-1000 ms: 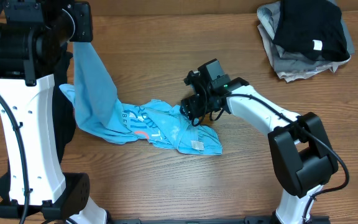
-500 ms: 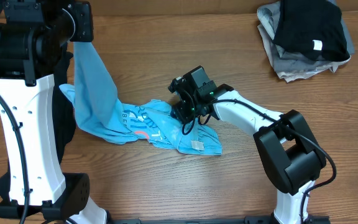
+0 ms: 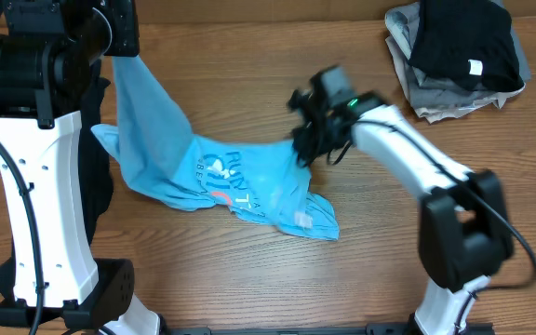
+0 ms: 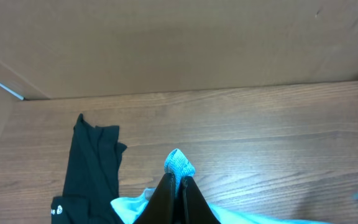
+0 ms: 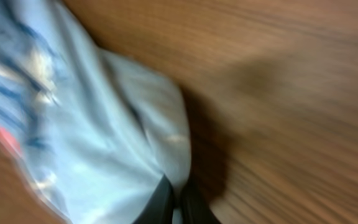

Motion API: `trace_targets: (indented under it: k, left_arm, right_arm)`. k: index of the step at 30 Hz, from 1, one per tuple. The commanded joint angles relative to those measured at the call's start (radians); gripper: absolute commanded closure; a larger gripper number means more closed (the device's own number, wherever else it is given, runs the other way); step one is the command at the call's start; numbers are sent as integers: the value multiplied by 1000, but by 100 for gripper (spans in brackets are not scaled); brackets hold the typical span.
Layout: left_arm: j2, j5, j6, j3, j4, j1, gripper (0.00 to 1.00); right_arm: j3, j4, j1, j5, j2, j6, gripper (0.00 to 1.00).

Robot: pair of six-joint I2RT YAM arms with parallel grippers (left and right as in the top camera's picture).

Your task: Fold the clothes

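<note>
Left claw (image 4: 179, 188) is pinched tight on a corner of the soft light blue T-shirt (image 3: 221, 172), draped down to the woodgrain tabletop (image 3: 249, 74). Its wrist view and the overhead view show the limp black garment (image 4: 92, 165). Right claw (image 5: 178, 202) is clamped on the shirt's far edge.

Overhead straight down on table (image 3: 249, 93); both wrist views close, sharing blue T-shirt (image 3: 240, 177).
</note>
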Motion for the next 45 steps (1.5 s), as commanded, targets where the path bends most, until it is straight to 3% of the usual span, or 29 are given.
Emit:
trace_targets:
  k: [1,14,26,36,45]
  left_arm:
    - [-26,6,12,8,16,8,96]
    - [-211,-71,-8,16,90,105,96]
    - [-430,-79,-36,16,148,217,96]
    - [-635,-211,-37,16,109,217,96]
    - [-542,-206,-57,-15,90,217,96]
  right_arm:
    - [173,-115,-57,5,-152,-8,96]
    - [579,-527,-311,93,-411,-6,96]
    - [801,-687,-579,92,-650,24,96]
    - [903,-739,-599,84,-774,69,96]
    - [901,-753,-599,-10,-676,18,96]
